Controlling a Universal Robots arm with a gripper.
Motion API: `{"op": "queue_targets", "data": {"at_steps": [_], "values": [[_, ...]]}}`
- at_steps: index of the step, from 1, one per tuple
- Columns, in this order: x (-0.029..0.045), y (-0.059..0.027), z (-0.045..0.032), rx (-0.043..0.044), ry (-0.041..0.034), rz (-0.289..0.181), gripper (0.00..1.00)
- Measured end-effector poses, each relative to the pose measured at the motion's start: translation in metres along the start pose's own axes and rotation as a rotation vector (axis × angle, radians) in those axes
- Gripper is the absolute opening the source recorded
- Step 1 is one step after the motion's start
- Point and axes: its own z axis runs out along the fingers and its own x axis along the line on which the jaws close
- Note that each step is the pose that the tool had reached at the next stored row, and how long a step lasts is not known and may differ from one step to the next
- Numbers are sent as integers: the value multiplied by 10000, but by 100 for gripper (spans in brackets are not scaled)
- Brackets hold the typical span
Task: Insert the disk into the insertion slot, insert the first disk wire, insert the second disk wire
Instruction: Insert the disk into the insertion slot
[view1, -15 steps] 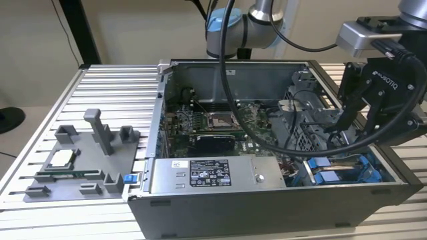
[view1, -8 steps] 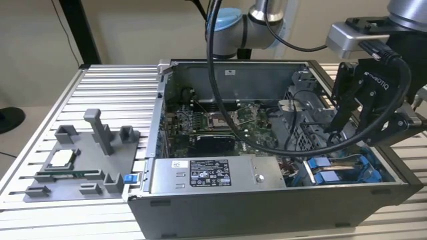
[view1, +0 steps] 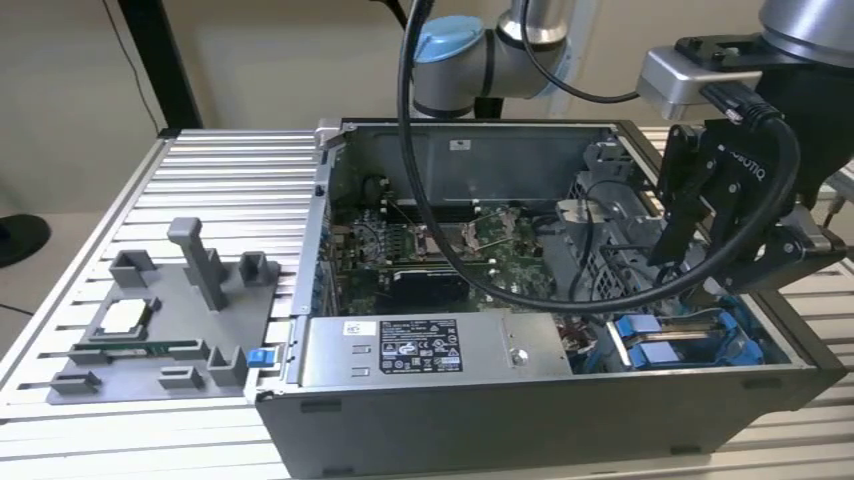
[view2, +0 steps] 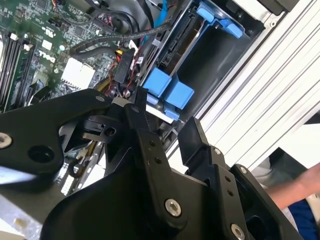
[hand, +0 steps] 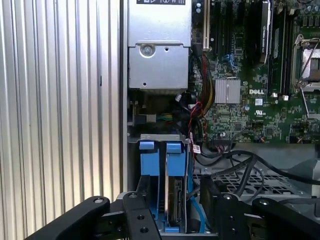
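So the gripper (hand: 175, 192) is above the open PC case (view1: 534, 420), in the upper right of the frame in the exterior view, right over the drive bay. Its two black fingers (hand: 141, 197) are spread apart. In the first wrist view they sit one on either side of the blue carriers, and in the second wrist view the gap between them is just open space. As far as I can see it isn't clamping anything.

The disk (hand: 175, 200) stands on edge in the bay, clipped in its blue carrier, with the metal side showing between the fingers. A second blue carrier (hand: 149, 165) sits just beside it, touching or nearly so, and I can't tell if that one has a drive in it. In the exterior view the same blue frames (view1: 654, 340) are in the case's corner at the exterior view's right, beside the grey power-supply box (view1: 400, 350).

A thin blue cable (hand: 196, 220) runs just beside the disk, but its end is hidden behind a finger. A bundle of black cables (hand: 240, 165) loops between the bay and the motherboard (hand: 260, 110).

The case sits on a slatted aluminium table (view1: 227, 180), with a grey parts fixture (view1: 160, 320) right beside it at the exterior view's left. A person's arm (view2: 295, 192) shows beyond the table edge in the second wrist view.
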Motion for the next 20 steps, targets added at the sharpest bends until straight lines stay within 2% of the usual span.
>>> {"op": "queue_targets", "data": {"at_steps": [3,12,20], "values": [[-1,7,0,11,0,2,100],[0,29,1,160,-4,-152,100],[0,31,1,166,-4,-207,100]]}}
